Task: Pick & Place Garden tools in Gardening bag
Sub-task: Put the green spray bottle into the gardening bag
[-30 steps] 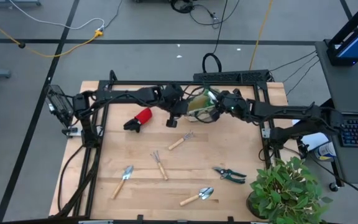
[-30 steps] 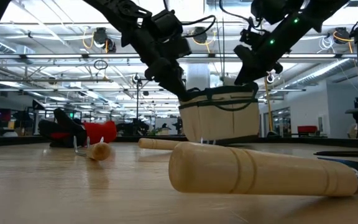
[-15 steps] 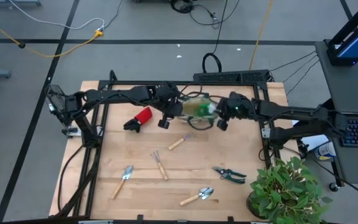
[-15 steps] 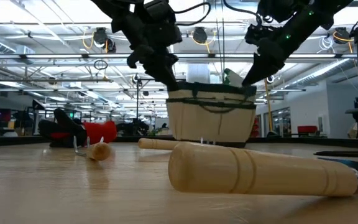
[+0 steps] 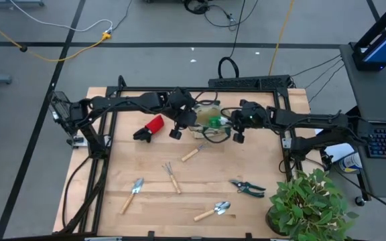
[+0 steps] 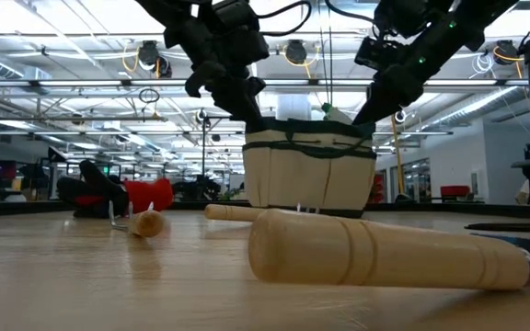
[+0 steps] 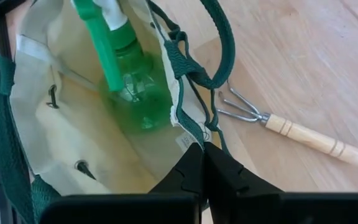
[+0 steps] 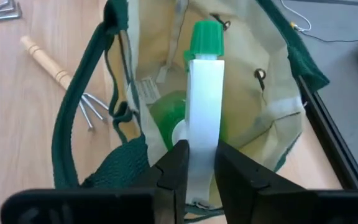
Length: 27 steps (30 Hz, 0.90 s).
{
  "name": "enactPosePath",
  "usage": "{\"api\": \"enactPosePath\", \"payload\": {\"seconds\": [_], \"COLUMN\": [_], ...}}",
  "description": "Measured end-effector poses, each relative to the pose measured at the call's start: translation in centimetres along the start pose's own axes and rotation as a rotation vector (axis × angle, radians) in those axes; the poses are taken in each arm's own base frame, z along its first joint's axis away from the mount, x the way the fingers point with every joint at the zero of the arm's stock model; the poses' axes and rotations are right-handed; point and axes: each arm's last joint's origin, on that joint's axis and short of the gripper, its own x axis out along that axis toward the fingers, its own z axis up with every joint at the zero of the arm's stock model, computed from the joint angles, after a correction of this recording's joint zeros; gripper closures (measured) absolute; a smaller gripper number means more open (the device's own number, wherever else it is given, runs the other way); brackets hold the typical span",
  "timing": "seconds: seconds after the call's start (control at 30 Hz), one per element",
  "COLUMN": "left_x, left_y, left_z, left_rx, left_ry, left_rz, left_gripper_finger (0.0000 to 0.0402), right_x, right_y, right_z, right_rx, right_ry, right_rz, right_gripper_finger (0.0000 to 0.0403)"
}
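Note:
The tan gardening bag [image 5: 205,122] with dark green trim stands at the table's far middle, its base down on the wood [image 6: 306,175]. My left gripper [image 5: 190,120] is shut on its left rim. My right gripper [image 5: 229,124] is shut on a green-and-white spray bottle [image 8: 204,93], whose green body sits inside the bag [image 7: 132,93]. On the table lie a red-and-black item [image 5: 151,126], two hand forks [image 5: 194,152] [image 5: 172,177], two trowels [image 5: 133,194] [image 5: 213,211] and black shears [image 5: 248,187]. My left gripper pinches the bag's green-trimmed rim [image 7: 190,134] between its two fingers, close to where a loop handle joins. The fingers slant down from the table's left. The wall is drawn up at that spot while the bag's base rests on the table. My right gripper pinches the bottle's white sprayer head [image 8: 202,146] between its two fingers, on the head's two flat sides. The fingers slant down from the table's right and lie along the head. The green nozzle [image 8: 204,37] points away from the fingers, and the green body is down inside the bag.
A leafy potted plant [image 5: 310,204] stands at the near right corner. A black frame [image 5: 200,90] runs along the far and left sides of the table. A hand fork lies right beside the bag [image 7: 278,124]. Open wood lies between the scattered tools.
My right gripper has rolled and tipped, swinging the spray bottle from above the bag's far rim down into the bag. My left gripper has risen a little with the rim. The bag has shifted slightly toward the table's left and now stands straighter and taller.

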Motion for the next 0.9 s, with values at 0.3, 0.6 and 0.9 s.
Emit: {"api": "enactPosePath", "payload": {"seconds": [0.3,0.6,0.9], "left_x": [0.0,-0.1,-0.1], "left_y": [0.2,0.3,0.8], "left_z": [-0.1,-0.1,0.4], "left_rx": [-0.007,-0.010,-0.001], "left_ry": [0.003,0.024,-0.017], "left_rz": [0.006,0.047,0.103], "left_gripper_finger": [0.0378,0.0395,0.0361], "right_x": [-0.9,-3.5,-4.1], "right_y": [-0.2,-1.0,-1.4], "right_z": [0.8,3.8,6.0], "right_rx": [-0.125,-0.231,-0.331], "right_ry": [-0.092,-0.053,0.155], "right_rz": [-0.023,-0.031,0.098], "right_gripper_finger": [0.0362,0.0362,0.0362]}}
